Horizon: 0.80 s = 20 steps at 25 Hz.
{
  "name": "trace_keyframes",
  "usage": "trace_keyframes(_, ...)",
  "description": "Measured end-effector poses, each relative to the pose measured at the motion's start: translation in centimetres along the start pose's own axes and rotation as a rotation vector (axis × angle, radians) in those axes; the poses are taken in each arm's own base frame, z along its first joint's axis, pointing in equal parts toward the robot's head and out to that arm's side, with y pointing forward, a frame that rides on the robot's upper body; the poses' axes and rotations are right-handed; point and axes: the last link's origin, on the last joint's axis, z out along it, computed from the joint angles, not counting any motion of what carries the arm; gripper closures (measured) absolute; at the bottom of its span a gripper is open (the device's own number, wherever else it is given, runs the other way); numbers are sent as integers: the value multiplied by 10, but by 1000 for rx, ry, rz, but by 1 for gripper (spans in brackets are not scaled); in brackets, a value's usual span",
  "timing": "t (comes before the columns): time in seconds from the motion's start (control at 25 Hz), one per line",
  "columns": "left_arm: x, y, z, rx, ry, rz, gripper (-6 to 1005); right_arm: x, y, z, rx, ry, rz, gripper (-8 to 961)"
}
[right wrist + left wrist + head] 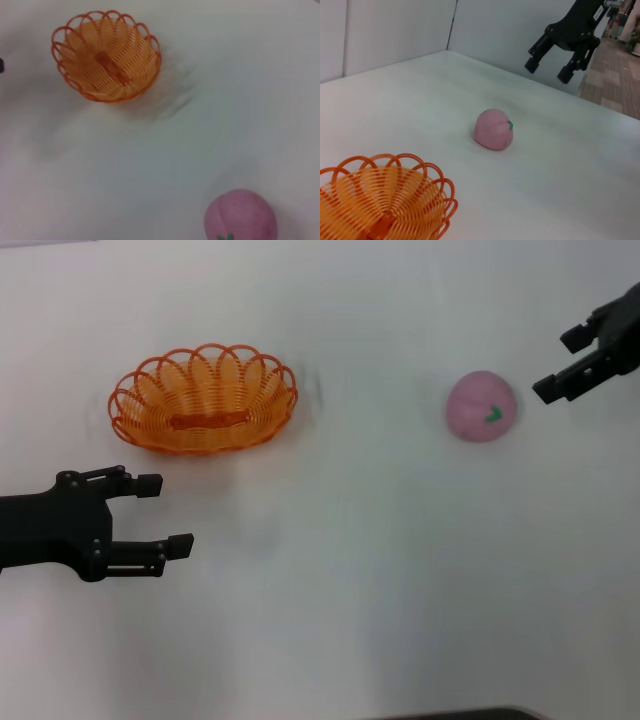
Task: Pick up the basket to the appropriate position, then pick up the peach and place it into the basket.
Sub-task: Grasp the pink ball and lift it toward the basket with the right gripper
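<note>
While the oval orange wire basket (204,400) with its looped scalloped rim sits upright on the white tabletop (360,570) at about ten o'clock in the head view, the round pink toy peach (482,407) rests on the same surface at about two o'clock, well apart from the basket and with its small green leaf mark facing forward. At eight o'clock from the basket hovers the black left gripper (164,512), its two fingers spread apart with nothing between them (it touches neither the basket nor the peach). Over at three o'clock from the peach, near the frame's edge, the black right gripper (562,364) hangs with its fingers likewise parted and empty, just beside the peach but not touching it. From the left wrist view, the basket (385,200) lies close by, the peach (493,130) lies farther out, and the right gripper (548,70) hangs above the table beyond it. From the right wrist view, the peach (240,216) sits near and the basket (106,55) well away.
</note>
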Motion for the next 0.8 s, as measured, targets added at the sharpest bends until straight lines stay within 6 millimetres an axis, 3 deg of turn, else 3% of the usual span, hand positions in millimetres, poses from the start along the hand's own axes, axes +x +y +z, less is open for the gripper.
trace_keyframes(0.32,1,-1,0,2,1,-1,111,-20,0,15,65,65,-37,59)
trace_keyframes(0.56,0,-1,-1,7,0,-4,112,-30,1,34,105,118,-63,169)
trace_keyframes(0.8,-1,-1,-1,11,-1,-10,112,-38,6,51,137,140,-88,167)
